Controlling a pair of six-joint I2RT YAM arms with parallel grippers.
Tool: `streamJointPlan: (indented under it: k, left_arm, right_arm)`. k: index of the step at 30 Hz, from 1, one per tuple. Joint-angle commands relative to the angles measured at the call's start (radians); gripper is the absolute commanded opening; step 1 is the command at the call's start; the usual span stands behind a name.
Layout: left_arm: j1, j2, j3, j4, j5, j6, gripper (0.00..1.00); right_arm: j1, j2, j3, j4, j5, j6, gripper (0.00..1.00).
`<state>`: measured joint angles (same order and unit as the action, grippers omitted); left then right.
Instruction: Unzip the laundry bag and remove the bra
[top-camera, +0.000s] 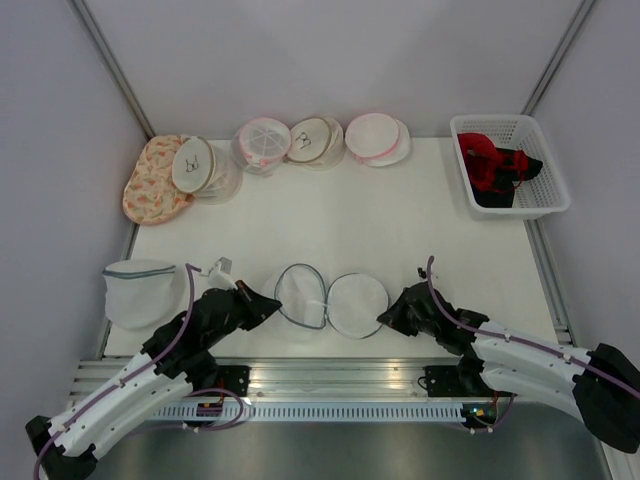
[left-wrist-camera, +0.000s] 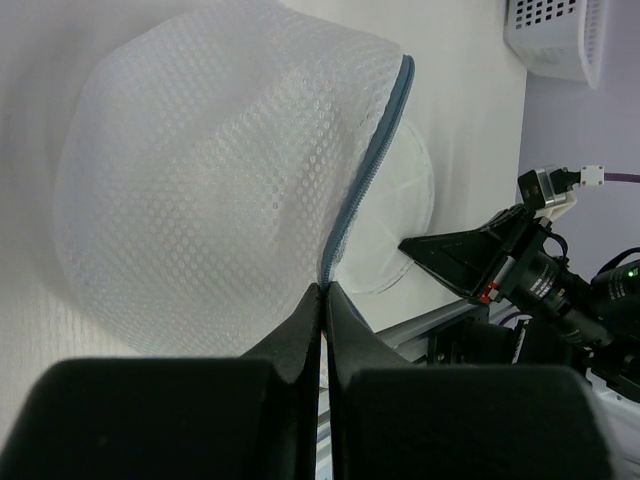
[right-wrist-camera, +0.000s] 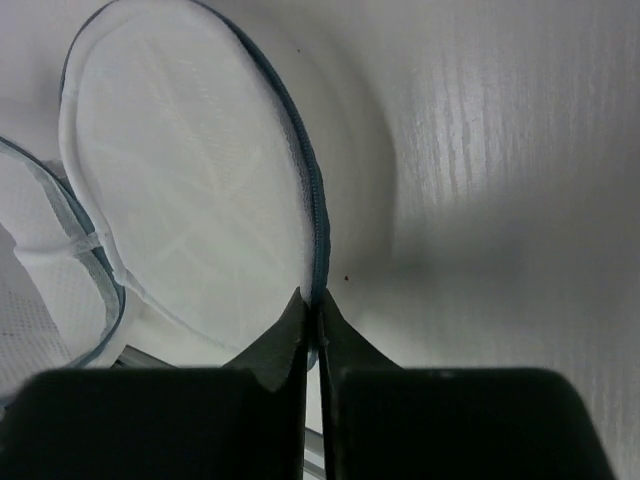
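Note:
The white mesh laundry bag (top-camera: 330, 298) lies open in two round halves at the near middle of the table, edged by a grey-blue zipper (left-wrist-camera: 372, 150). My left gripper (top-camera: 272, 303) is shut on the zipper edge of the left half, as the left wrist view shows (left-wrist-camera: 326, 288). My right gripper (top-camera: 385, 318) is shut on the zipper edge (right-wrist-camera: 308, 180) of the right half (right-wrist-camera: 190, 180), its tips in the right wrist view (right-wrist-camera: 311, 297). No bra shows inside the bag. Red and black bras (top-camera: 495, 165) lie in the white basket (top-camera: 553, 198).
Several closed round laundry bags stand along the back: one pink-trimmed (top-camera: 260, 145), two beige (top-camera: 318, 140), one pink-edged (top-camera: 377, 137), one floral (top-camera: 150, 185). Another white mesh bag (top-camera: 137, 290) sits at the near left. A metal rail (top-camera: 330, 375) runs along the near edge.

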<state>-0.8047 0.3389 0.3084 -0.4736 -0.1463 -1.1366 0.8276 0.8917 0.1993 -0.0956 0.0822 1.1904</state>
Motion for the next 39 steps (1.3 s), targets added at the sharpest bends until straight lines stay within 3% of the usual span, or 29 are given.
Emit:
streamJointPlan:
  k: [1,9,12,13,15,21,24,29,33,36,39]
  left_arm:
    - [-0.001,-0.02,-0.006,0.007,0.022,-0.025,0.02]
    - [-0.001,-0.006,0.015,0.012,0.037,0.006,0.03]
    - [-0.001,-0.014,0.035,0.02,0.033,0.027,0.48]
    - [0.001,-0.02,0.047,0.017,0.03,0.038,0.76]
    - [-0.001,-0.029,0.058,0.012,0.018,0.044,0.97]
    - [-0.001,-0.069,0.13,-0.103,-0.048,0.031,1.0]
    - [-0.001,-0.107,0.149,-0.14,-0.088,0.008,1.0]
    - [-0.001,-0.136,0.15,-0.16,-0.098,-0.005,1.0]
    - [0.001,-0.138,0.162,-0.183,-0.104,-0.005,1.0]
    - [-0.001,-0.146,0.17,-0.194,-0.113,-0.005,1.0]
    - [-0.001,-0.156,0.178,-0.207,-0.124,-0.005,1.0]
  right_arm:
    - [0.005,-0.023,0.055,-0.005,0.053,-0.014,0.01]
    - [0.005,-0.143,0.388,-0.475,0.399,-0.19,0.0]
    - [0.005,-0.114,0.604,-0.61,0.528,-0.302,0.0]
    - [0.005,-0.079,0.644,-0.643,0.55,-0.334,0.0]
    - [0.007,-0.034,0.716,-0.658,0.573,-0.443,0.0]
    - [0.013,0.194,0.917,-0.601,0.501,-0.698,0.0]
    - [0.095,0.294,0.943,-0.523,0.514,-0.779,0.01]
    - [0.24,0.556,1.067,-0.55,0.79,-0.867,0.0]
    - [0.323,0.749,1.247,-0.677,1.043,-0.847,0.0]
    - [0.358,0.831,1.324,-0.763,1.18,-0.847,0.0]
    - [0.396,0.849,1.307,-0.712,1.219,-0.945,0.0]
